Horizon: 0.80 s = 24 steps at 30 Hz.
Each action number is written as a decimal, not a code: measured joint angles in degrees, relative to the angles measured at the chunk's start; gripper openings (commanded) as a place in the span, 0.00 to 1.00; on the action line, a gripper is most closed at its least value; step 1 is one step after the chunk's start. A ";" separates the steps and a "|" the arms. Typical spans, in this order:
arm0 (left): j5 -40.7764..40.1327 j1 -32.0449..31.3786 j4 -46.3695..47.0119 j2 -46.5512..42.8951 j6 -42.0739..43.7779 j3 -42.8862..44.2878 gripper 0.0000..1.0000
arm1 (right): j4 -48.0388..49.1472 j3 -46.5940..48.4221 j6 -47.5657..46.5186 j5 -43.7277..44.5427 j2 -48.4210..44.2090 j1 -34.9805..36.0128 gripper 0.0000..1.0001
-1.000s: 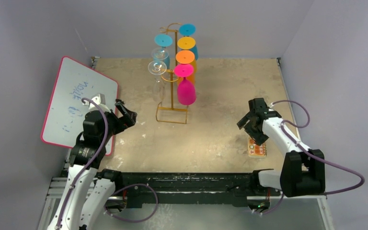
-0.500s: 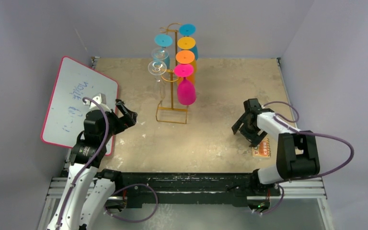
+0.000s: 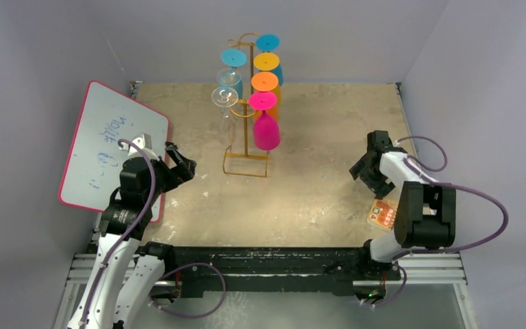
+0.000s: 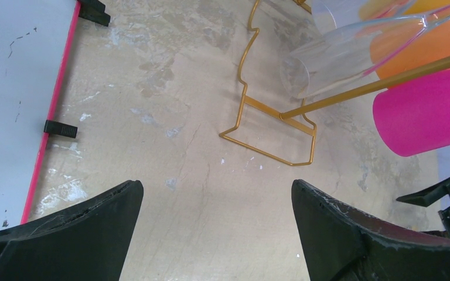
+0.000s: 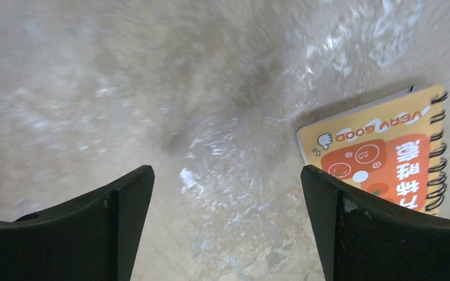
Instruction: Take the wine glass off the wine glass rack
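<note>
L gripper (image 4: 214, 196) fingers spread wide, gripping nothing, facing tall gold wire wine glass rack (image 3: 246, 137). R gripper (image 5: 228, 175) same, beside orange spiral notebook (image 5: 387, 152). Rack stands rear-centre of table, pink wine glass (image 3: 267, 131) & clear wine glass (image 4: 328, 58) hung inverted on it.

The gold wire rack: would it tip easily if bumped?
Probably yes: the wine glass rack is tall, thin wire on a small rectangular base, loaded up high. It likely weighs little, so a pull on the pink glass could drag it.
</note>
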 measured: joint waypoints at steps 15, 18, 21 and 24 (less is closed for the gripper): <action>-1.33 0.02 -0.02 -0.57 -0.02 0.00 1.00 | 27.08 8.83 -4.52 -47.06 -32.13 3.15 0.93; -2.08 0.02 0.00 -1.22 -0.13 0.00 1.00 | 29.68 13.05 -1.44 -48.94 -29.59 8.31 0.91; -2.82 0.02 -0.02 -2.14 -0.50 0.00 1.00 | 28.81 19.23 0.26 -47.67 -23.82 14.75 0.85; -3.72 0.02 0.00 -3.10 -0.79 0.00 1.00 | 27.34 22.14 1.36 -46.51 -20.02 18.32 0.82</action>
